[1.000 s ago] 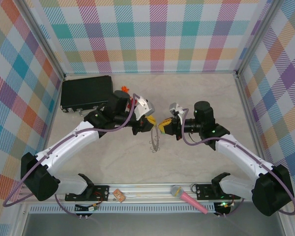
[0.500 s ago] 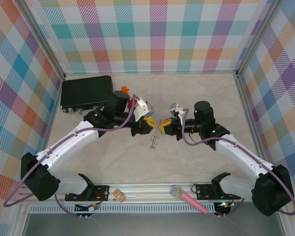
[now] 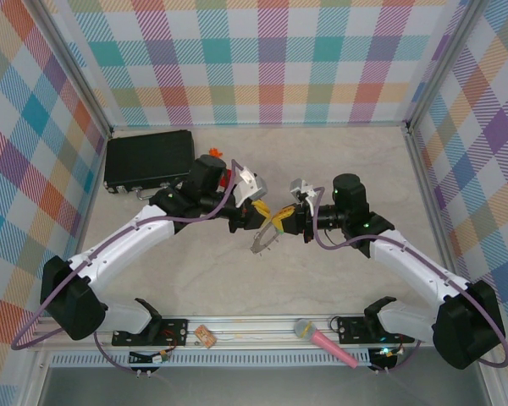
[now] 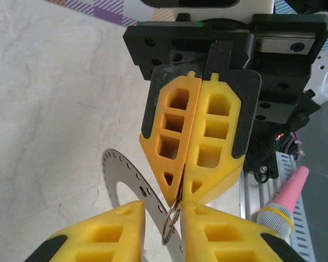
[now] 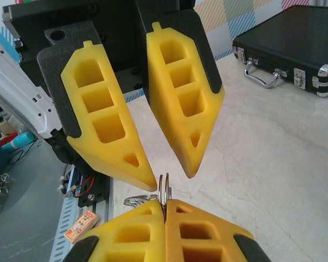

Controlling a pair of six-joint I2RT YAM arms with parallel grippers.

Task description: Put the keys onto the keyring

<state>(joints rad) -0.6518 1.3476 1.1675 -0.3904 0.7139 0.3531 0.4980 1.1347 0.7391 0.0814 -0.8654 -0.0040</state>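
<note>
Two hands meet tip to tip above the middle of the desk [image 3: 339, 152]. Right hand [image 5: 165, 204] is clamped tight on the keyring [image 3: 263, 240], which hangs between them. Left hand [image 4: 163, 207] is slightly parted, fingertips either side of the wire; contact unclear.

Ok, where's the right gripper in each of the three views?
Top external: right gripper just right of centre, pointing left.
Left wrist: right gripper in the upper middle, tip pointing down, jaws shut.
Right wrist: right gripper at the bottom edge, centre.
Shared landmark: the keyring at its tip, with the left gripper opposite.
</note>
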